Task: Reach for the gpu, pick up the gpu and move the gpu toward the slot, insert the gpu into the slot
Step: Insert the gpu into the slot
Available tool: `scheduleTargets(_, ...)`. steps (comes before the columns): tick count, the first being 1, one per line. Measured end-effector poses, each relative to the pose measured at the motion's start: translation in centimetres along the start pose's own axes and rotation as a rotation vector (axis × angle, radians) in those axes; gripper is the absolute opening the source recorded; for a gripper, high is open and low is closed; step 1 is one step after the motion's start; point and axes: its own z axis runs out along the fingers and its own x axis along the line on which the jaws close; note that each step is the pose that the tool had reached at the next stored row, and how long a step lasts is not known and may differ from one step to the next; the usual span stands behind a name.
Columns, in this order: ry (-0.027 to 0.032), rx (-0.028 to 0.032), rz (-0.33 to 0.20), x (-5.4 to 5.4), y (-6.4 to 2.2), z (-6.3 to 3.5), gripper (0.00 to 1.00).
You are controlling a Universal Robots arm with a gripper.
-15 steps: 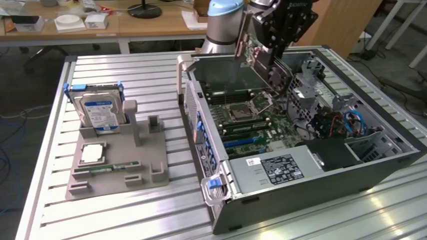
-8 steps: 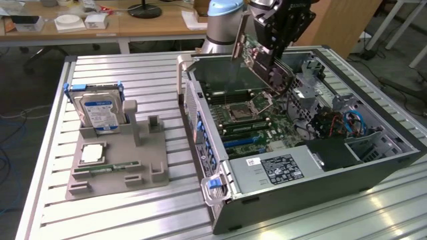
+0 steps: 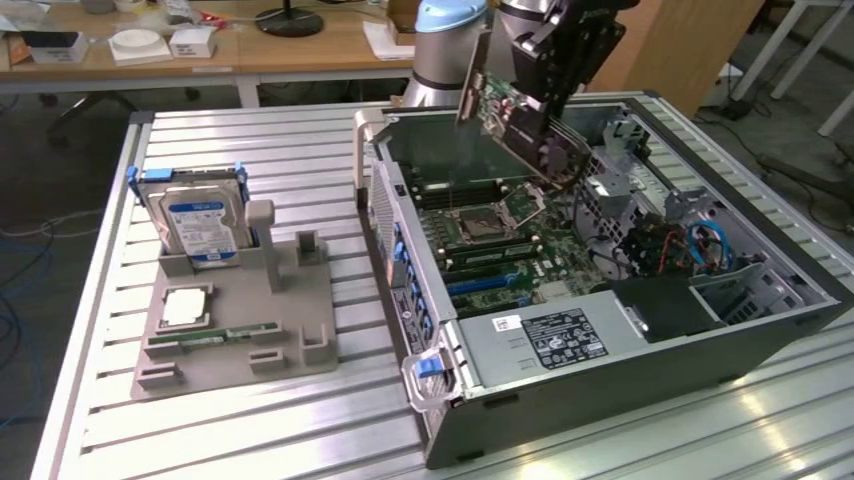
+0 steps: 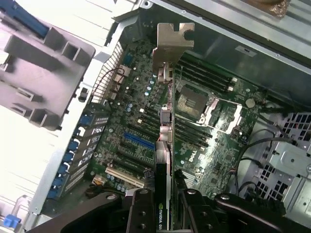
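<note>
Exterior view, gpu: the gpu (image 3: 523,125) hangs tilted in the air over the open case (image 3: 641,345). It is above the green motherboard (image 3: 501,255), near the square processor socket (image 3: 483,222), and appears clear of the board.
Exterior view, gripper: the gripper (image 3: 550,95) reaches down from above, its black fingers pinching the card at its upper part.
Exterior view, slot: the slot (image 3: 478,285) is one of several parallel blue and black plastic strips. It is well apart from the card, and I cannot tell which strip is meant.
Exterior view, surroundings: a ribbed aluminium tabletop (image 3: 240,140) carries a matte grey fixture (image 3: 240,330), which holds a hard drive (image 3: 200,228) upright.
Wrist view, gpu: the gpu (image 4: 167,145) is seen edge-on as a thin dark line ending in a bent silver bracket (image 4: 175,46).
Wrist view, fingers: the fingers (image 4: 141,216) are clamped on both flat faces of the card, with the gripper (image 4: 165,213) centred on it.
Wrist view, slot: the blue strip (image 4: 138,141) lies on the board beside the line of the card's edge.
Handling, judged: the card is likely light, stiff and fragile. Its small components and contact edge make poor places to hold, so bare board away from the connector is the safest grip. The flat faces could let it pivot.
</note>
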Motion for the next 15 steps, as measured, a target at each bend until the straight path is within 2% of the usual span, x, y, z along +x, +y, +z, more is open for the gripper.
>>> scheduleTargets(15, 0.0123, 0.0022, -0.258, -0.01, -0.02, 0.33, 0.26)
